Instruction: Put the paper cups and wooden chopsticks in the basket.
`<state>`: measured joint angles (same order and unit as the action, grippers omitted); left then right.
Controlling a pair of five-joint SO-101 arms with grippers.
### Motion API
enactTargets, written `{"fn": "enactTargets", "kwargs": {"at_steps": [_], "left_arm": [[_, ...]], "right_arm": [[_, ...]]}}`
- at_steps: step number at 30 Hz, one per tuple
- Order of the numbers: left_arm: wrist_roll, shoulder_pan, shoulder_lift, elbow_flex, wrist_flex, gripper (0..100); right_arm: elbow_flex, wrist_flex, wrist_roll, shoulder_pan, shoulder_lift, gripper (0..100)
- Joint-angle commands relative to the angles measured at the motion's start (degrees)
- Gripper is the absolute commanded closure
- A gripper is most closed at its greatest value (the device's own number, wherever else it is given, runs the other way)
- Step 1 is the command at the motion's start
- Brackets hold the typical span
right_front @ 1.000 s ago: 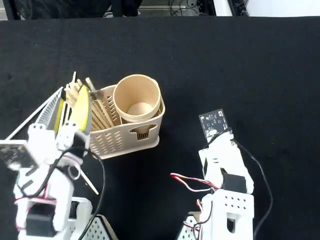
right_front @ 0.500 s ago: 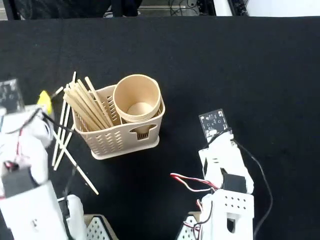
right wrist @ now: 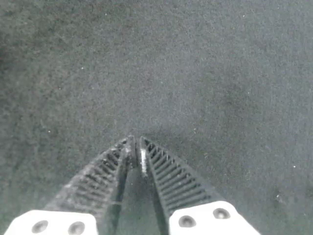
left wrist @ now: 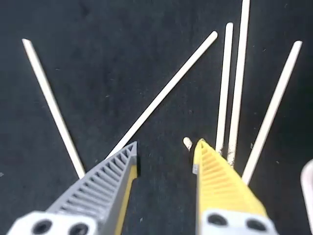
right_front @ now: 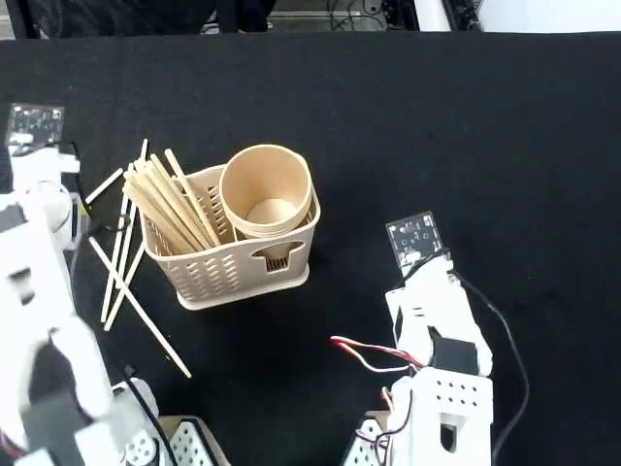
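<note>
Several wooden chopsticks [right_front: 139, 307] lie loose on the table [right_front: 437, 126] just beside the basket [right_front: 228, 277], which holds stacked paper cups [right_front: 265, 194] and a leaning stick bundle [right_front: 173, 206], so the left gripper [left wrist: 166, 143], jaws wide above them, should centre on 1 stick before closing, while the right gripper [right wrist: 136, 140] sits pinched together, empty.

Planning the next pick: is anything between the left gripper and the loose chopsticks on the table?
Nothing visible stands in the way. The left gripper hangs open directly over the loose chopsticks, which lie on the black table. The basket stands off to their side.
</note>
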<state>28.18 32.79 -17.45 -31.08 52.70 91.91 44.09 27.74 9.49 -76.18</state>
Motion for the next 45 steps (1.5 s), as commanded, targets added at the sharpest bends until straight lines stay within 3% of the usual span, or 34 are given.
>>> {"fn": "enactTargets", "kwargs": {"at_steps": [1,16,29,36,42,45], "left_arm": [[0.53,0.75,15.91,13.32,0.62,81],[0.97,-1.27,54.07,62.9,23.74,81],[5.8,-2.42,83.96,96.13,35.6,81],[5.8,-2.42,91.25,114.95,46.24,97],[4.31,-1.27,91.69,121.54,48.26,97],[-2.55,-0.4,90.9,121.8,48.35,97]], "right_arm": [[-0.31,-0.62,0.44,0.44,-0.84,98.4],[-0.31,-0.7,0.44,0.35,-0.84,98.4],[-0.22,-0.7,0.44,0.35,-0.84,98.4],[-0.22,-0.7,0.44,0.35,-0.84,98.4],[-0.22,-0.7,0.44,0.35,-0.84,98.4],[-0.22,-0.88,0.44,0.35,-0.84,98.4]]}}
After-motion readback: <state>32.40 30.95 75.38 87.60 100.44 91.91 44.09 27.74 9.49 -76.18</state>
